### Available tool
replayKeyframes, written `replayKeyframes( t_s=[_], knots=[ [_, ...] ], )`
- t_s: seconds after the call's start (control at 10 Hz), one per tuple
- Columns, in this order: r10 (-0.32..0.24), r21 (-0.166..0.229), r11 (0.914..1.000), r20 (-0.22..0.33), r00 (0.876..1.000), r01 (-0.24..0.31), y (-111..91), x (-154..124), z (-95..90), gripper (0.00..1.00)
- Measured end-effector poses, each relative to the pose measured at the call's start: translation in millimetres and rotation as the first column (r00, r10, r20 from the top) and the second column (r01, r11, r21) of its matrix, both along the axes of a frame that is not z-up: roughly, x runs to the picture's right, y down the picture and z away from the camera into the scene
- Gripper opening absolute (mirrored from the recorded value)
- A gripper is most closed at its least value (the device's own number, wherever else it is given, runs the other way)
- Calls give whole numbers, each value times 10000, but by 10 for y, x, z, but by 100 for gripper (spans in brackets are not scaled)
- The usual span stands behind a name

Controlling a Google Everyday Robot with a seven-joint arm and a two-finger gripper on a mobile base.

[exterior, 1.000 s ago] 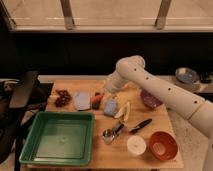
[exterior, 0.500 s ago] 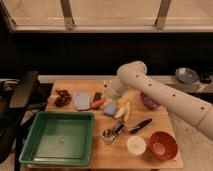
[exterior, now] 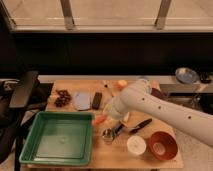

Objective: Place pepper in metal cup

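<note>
Gripper [exterior: 106, 118] mid-frame, gripping pepper [exterior: 99, 120], which sticks out left. Metal cup [exterior: 108, 135] sits just below-right of it; we need a short drop.

Gripper [exterior: 103, 118] mostly hidden behind the arm [exterior: 150, 107]; pepper [exterior: 98, 120] at its tip, partly covered.

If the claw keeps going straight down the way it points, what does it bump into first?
Probably the metal cup. The claw, carrying the pepper, hangs just above it, though depth is hard to judge.
</note>
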State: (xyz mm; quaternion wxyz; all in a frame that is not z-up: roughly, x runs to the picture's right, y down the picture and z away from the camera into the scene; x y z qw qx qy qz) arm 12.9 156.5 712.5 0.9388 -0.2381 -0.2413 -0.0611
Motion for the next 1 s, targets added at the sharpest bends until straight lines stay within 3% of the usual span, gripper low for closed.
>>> replayKeyframes(
  t_s=[0.6,1.0],
  knots=[
    [446,-760,9960,-345,9984,-471,421,110,21,0],
    [742,-1310,9882,-420,9964,-792,665,126,82,0]
  ],
)
